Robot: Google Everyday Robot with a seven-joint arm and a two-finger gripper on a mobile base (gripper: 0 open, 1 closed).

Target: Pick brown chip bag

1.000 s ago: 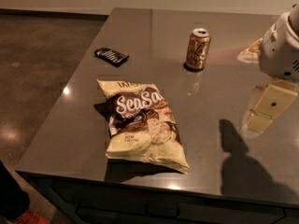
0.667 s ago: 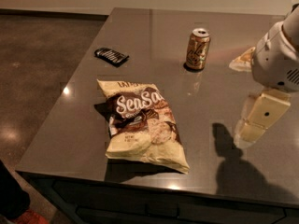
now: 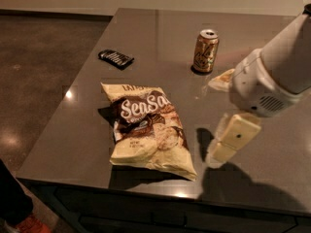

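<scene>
The brown chip bag (image 3: 148, 128) lies flat on the grey table (image 3: 146, 42), near its front edge. It is cream-yellow with a dark brown centre panel and white "Sea Salt" script. My gripper (image 3: 217, 153) hangs from the white arm (image 3: 272, 76) to the right of the bag, some way above the table. It is apart from the bag by a short gap and holds nothing.
A gold-brown drink can (image 3: 206, 51) stands upright behind the gripper. A small flat black packet (image 3: 116, 58) lies at the back left. One gripper finger is partly hidden behind the arm. The table's front edge runs just below the bag.
The arm and gripper have moved left and lower, closing the gap to the bag's right side. The bag, can and packet have not moved.
</scene>
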